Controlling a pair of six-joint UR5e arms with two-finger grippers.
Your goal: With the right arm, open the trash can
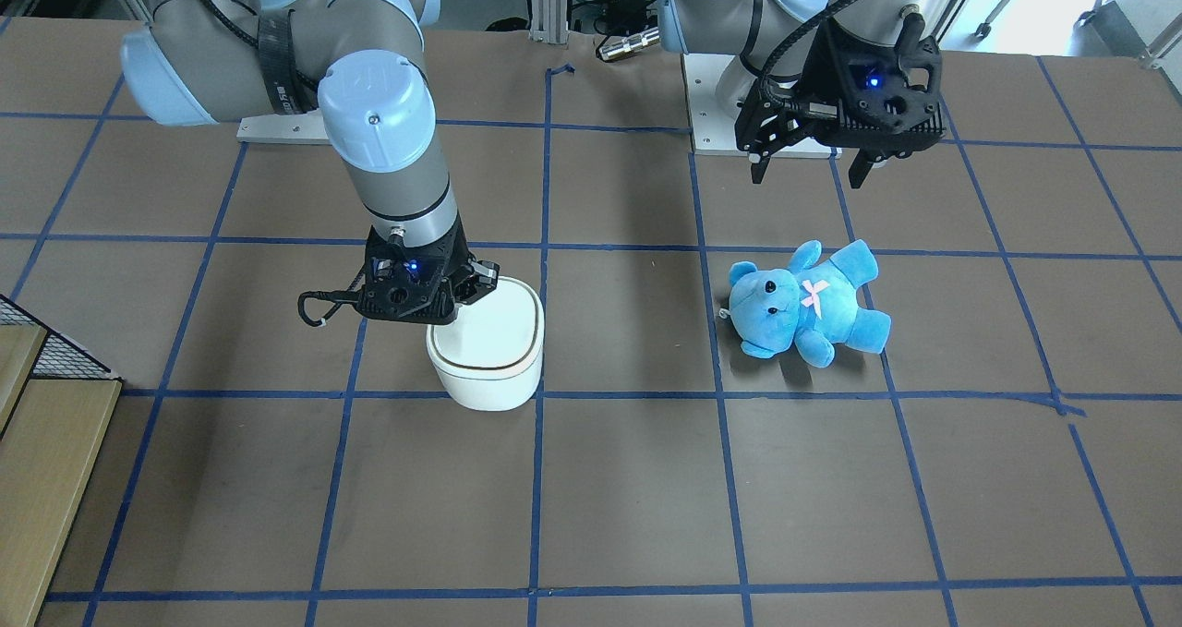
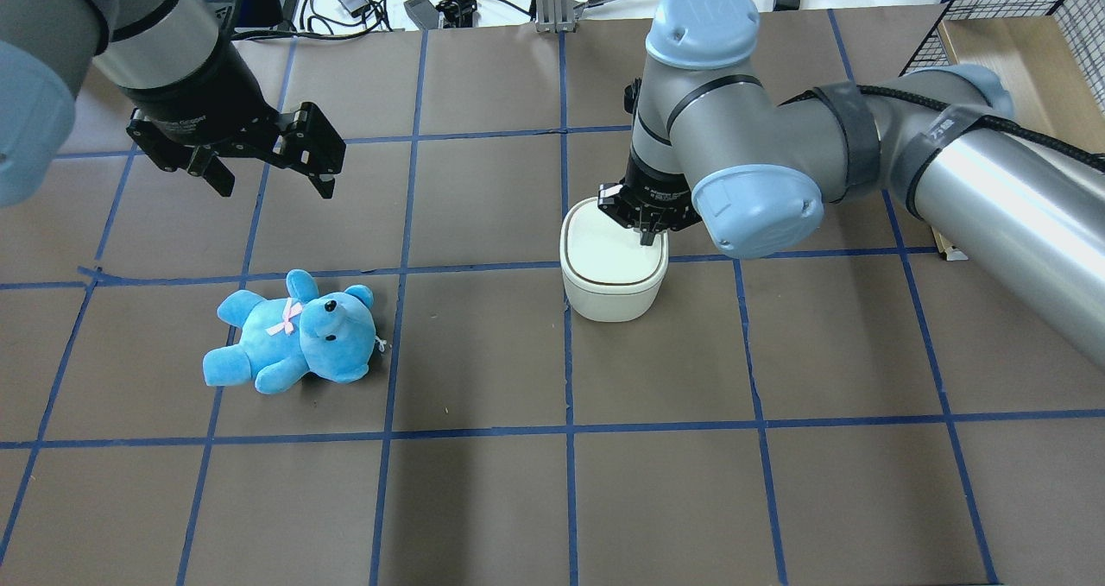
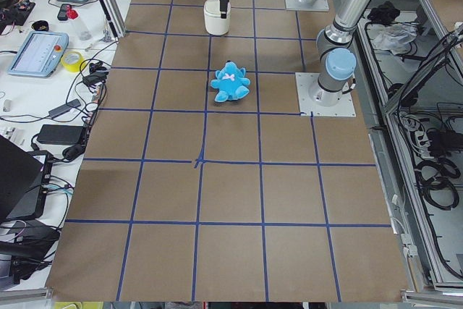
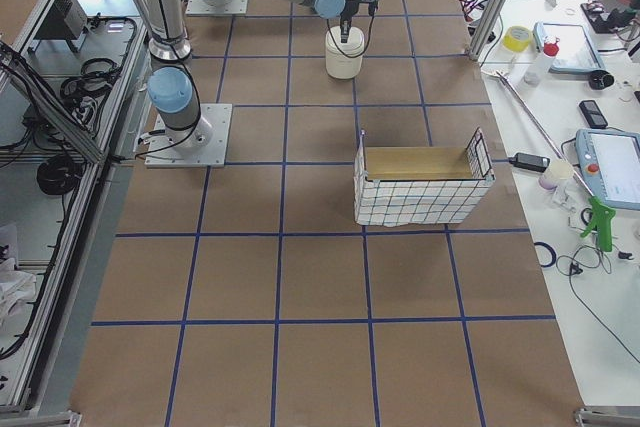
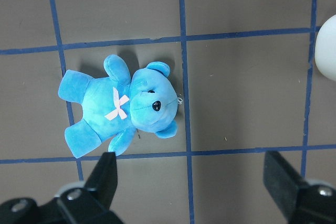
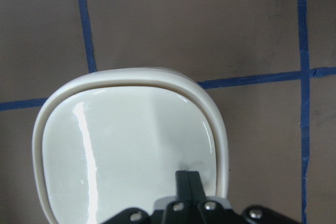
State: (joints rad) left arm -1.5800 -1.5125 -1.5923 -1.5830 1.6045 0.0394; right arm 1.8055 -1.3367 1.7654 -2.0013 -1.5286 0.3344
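Observation:
The white trash can [image 1: 485, 355] stands on the brown table, and its flat lid lies down with the dark seam showing. It also shows in the overhead view [image 2: 613, 267] and the right wrist view [image 6: 131, 145]. My right gripper [image 2: 646, 239] is shut, fingers together, with its tips [image 6: 187, 179] on the lid near the rim on the robot's right. My left gripper [image 2: 274, 185] is open and empty, hovering above a blue teddy bear [image 5: 121, 106] that lies on the table [image 1: 808, 299].
A wire basket lined with cardboard [image 4: 420, 187] stands at the table edge on the robot's right [image 2: 1019, 16]. Blue tape lines grid the table. Cables and devices lie on the benches beyond the table [image 3: 43, 52].

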